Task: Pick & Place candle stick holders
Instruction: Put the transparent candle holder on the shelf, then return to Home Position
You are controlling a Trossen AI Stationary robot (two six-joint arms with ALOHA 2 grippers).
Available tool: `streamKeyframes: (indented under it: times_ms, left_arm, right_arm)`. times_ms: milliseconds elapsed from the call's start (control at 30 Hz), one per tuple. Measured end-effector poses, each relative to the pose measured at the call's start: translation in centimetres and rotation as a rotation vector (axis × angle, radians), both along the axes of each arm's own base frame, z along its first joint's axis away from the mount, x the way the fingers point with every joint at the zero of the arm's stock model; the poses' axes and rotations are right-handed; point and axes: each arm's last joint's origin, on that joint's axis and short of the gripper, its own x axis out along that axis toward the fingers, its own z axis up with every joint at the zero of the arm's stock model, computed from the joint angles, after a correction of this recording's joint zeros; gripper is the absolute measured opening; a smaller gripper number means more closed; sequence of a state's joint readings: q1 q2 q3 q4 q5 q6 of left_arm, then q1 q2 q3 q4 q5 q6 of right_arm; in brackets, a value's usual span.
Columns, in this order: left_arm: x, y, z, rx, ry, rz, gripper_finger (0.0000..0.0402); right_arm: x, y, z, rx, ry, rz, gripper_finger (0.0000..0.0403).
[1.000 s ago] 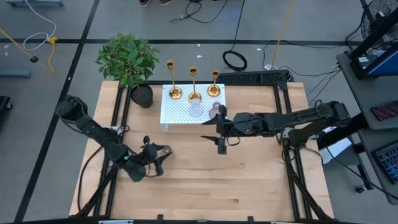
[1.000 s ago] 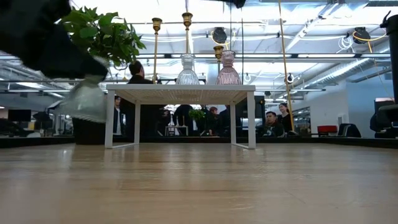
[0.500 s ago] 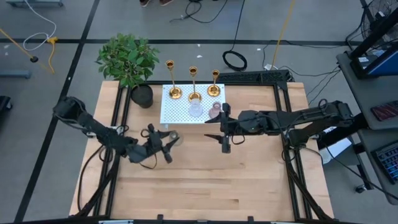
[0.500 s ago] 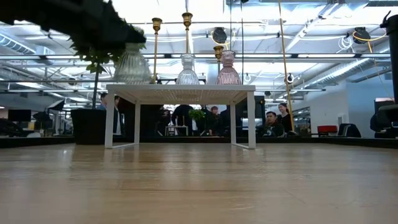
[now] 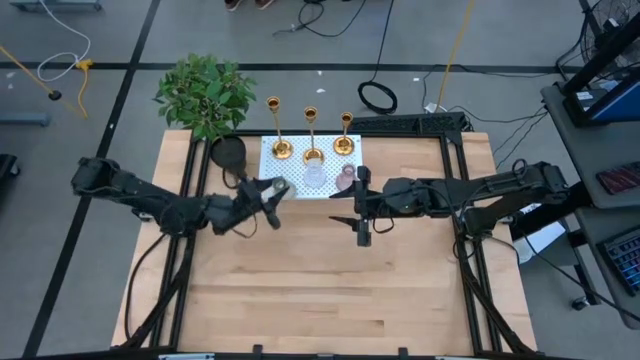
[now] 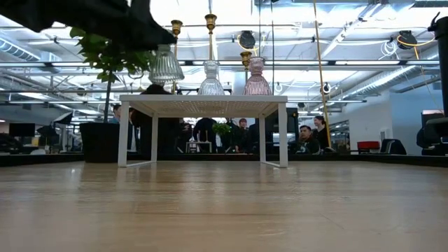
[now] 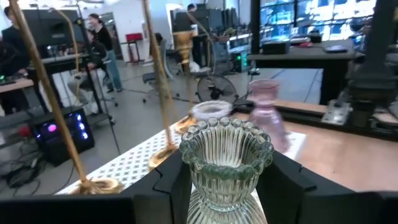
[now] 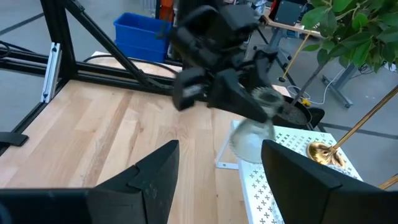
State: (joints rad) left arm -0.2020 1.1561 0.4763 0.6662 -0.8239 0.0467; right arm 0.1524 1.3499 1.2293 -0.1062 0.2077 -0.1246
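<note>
Over on the left, the plant (image 5: 205,92) and its dark pot (image 5: 228,153) sit at the back corner of the table (image 5: 330,290), just beside the white stand (image 5: 270,185), clear of the working space. The left gripper (image 5: 268,190) hangs over the stand's near left corner, its fingers pinching the green holder (image 6: 165,65) by its narrow waist so the flared rim stays upright and free. From table height the holder floats just above the stand's top, not set down. I'd say it is carried high like that to clear the edge before being lowered into the open spot on the left.

On the stand, three gold candlesticks (image 5: 310,135) line the back edge, with the clear holder (image 6: 211,78) and the pink holder (image 6: 256,77) in front of them. That looks like a row being filled from the right, leaving the left end for the green one.

Further right, the right gripper (image 5: 361,208) waits over bare table just off the stand's right end, fingers spread and holding nothing, seemingly kept back to leave the left arm room.
</note>
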Motion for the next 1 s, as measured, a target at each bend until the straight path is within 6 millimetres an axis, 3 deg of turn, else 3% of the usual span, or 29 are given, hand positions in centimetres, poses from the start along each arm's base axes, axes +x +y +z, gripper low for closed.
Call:
streamKeyframes:
  times_ms: [233, 500, 800, 1000]
  left_arm:
    - [0.3, 3.0, -0.8, -0.044, 0.048, 0.049, 0.0165]
    - [0.2, 4.2, -1.3, -0.06, 0.091, 0.075, 0.0155]
    - [0.1, 4.9, -1.5, -0.062, 0.117, 0.089, 0.0229]
    - [0.0, 4.8, -1.4, -0.019, 0.142, 0.125, 0.0258]
  right_arm:
    - [0.0, 0.0, 0.0, 0.0, 0.002, 0.0, 0.0222]
    - [0.0, 0.0, -0.1, -0.018, 0.013, 0.002, 0.0222]
    - [-0.1, 0.0, -0.4, -0.025, 0.044, 0.002, 0.0224]
    - [-0.4, -0.1, -0.5, 0.007, 0.064, -0.01, 0.0239]
